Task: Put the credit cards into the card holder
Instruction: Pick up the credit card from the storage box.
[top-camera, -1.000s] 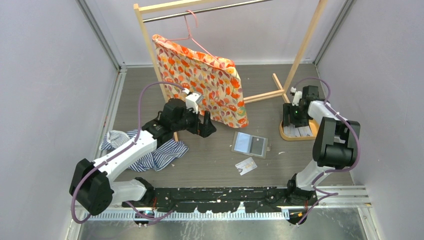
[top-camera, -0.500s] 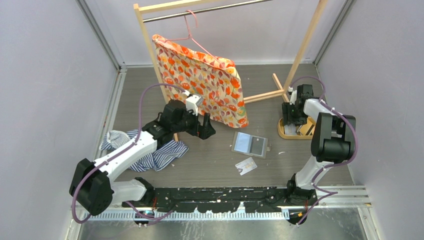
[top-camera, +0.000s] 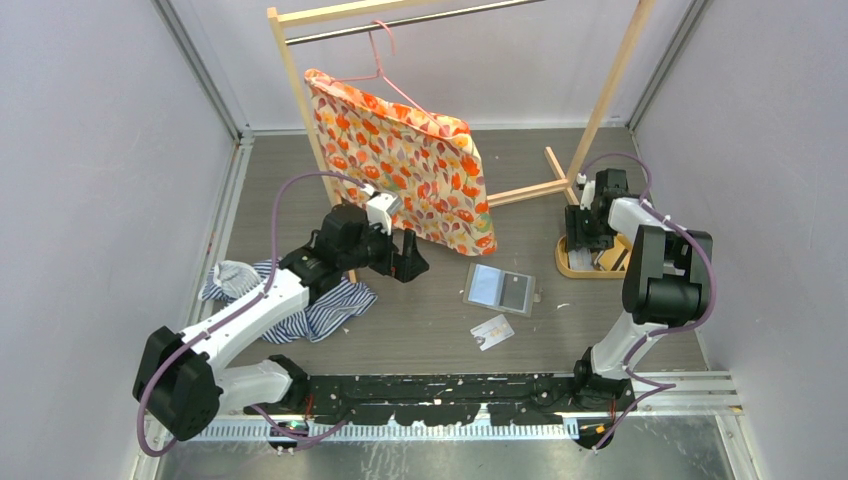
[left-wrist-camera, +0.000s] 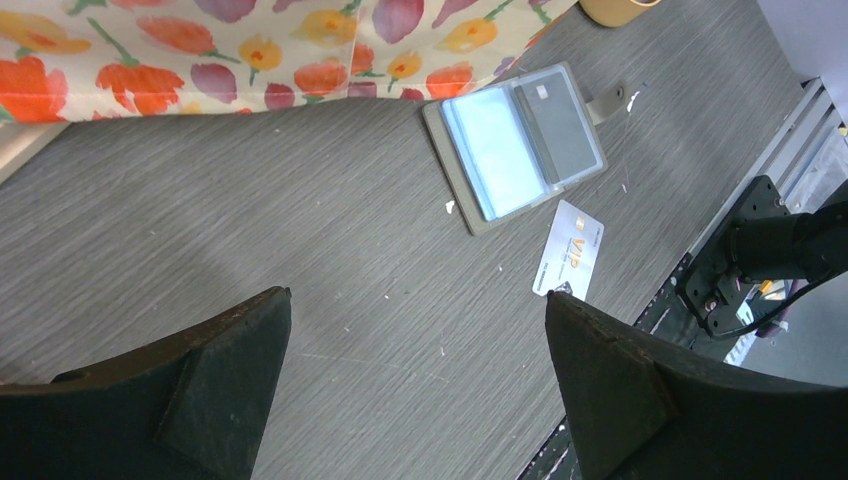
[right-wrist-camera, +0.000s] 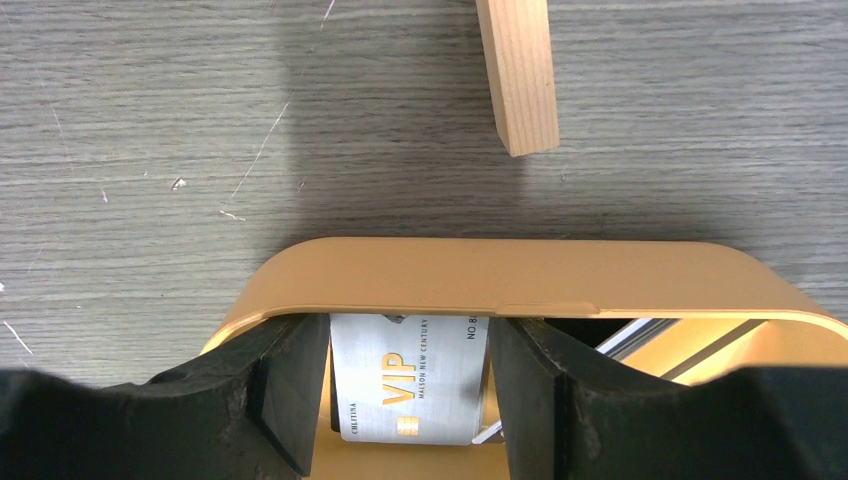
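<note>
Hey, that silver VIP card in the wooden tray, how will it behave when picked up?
Probably stiff: the VIP card shows straight, unbent edges. Likely light, being so thin. Its smooth silver face may slip in a pinch.

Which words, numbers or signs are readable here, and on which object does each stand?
"VIP", gold: silver plastic card in the tan wooden tray.
"MAISON NEW CENTURY", small: the same card.
"NO.8", then hidden: the same card; its small edge name reads "CHLITINA".
"VIP": white plastic card on the grey table.
Small mark on the black card in the taupe card holder: too small to read.
</note>
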